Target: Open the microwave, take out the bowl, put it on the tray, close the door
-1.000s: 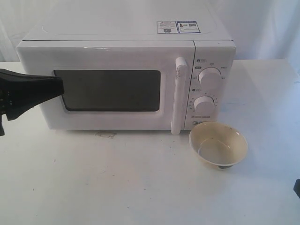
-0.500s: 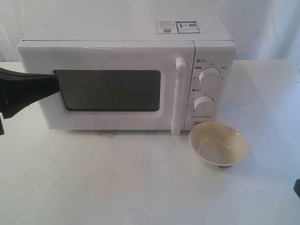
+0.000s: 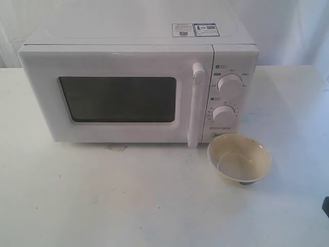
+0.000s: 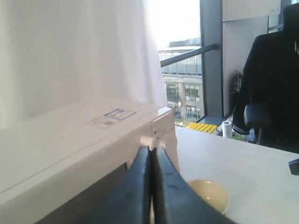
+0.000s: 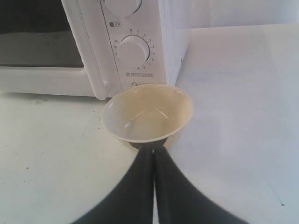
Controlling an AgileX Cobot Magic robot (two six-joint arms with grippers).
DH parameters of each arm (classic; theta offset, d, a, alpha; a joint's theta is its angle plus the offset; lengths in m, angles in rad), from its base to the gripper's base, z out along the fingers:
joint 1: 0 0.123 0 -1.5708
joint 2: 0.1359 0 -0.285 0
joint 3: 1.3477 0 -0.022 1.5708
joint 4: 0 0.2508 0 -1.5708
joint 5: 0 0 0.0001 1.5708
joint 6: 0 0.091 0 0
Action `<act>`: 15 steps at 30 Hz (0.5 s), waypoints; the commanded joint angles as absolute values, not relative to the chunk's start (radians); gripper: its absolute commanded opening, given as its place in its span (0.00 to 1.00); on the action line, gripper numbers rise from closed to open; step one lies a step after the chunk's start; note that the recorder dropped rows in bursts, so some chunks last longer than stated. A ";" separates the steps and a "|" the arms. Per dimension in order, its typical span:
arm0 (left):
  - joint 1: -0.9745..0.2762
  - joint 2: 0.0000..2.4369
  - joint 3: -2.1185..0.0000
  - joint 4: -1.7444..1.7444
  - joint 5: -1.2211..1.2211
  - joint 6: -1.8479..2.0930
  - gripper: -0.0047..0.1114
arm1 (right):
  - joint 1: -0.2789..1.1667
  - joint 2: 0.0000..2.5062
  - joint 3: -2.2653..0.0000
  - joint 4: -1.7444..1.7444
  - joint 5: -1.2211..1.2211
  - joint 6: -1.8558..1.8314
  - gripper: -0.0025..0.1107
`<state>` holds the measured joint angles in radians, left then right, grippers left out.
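Stickers (image 3: 196,30): print is showing too small to read.
Upper knob (image 5: 122,5): frame edge is cutting it off (right wrist view).
Bowl (image 4: 211,196): left gripper (image 4: 151,149) is covering part.

The exterior camera faces the microwave (image 3: 139,92) head-on from slightly above the table (image 3: 128,206). The left wrist camera looks across the microwave's top from its hinge side. The right wrist camera, low and close, faces the bowl (image 5: 147,114) and knobs (image 5: 134,49). All three show microwave and bowl.

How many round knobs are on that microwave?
2. Both sit on the panel beside the door: the upper knob, and the lower knob beneath it. None looks hidden.
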<state>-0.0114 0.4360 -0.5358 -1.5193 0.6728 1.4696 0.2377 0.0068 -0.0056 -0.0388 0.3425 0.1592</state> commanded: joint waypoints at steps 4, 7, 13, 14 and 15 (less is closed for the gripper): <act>-0.012 0.355 -0.510 -1.533 0.695 1.359 0.04 | 0.228 0.000 0.000 -0.049 0.342 0.163 0.02; -0.012 0.301 -0.487 -1.536 0.669 1.345 0.04 | 0.228 0.000 0.000 -0.049 0.342 0.163 0.02; -0.012 0.163 -0.432 -1.533 0.530 1.332 0.04 | 0.228 0.000 0.000 -0.049 0.342 0.163 0.02; -0.012 0.143 -0.422 -1.533 0.522 1.332 0.04 | 0.228 0.000 0.000 -0.049 0.342 0.163 0.02; -0.012 0.125 -0.413 -1.533 0.516 1.332 0.04 | 0.228 0.000 0.000 -0.049 0.342 0.163 0.02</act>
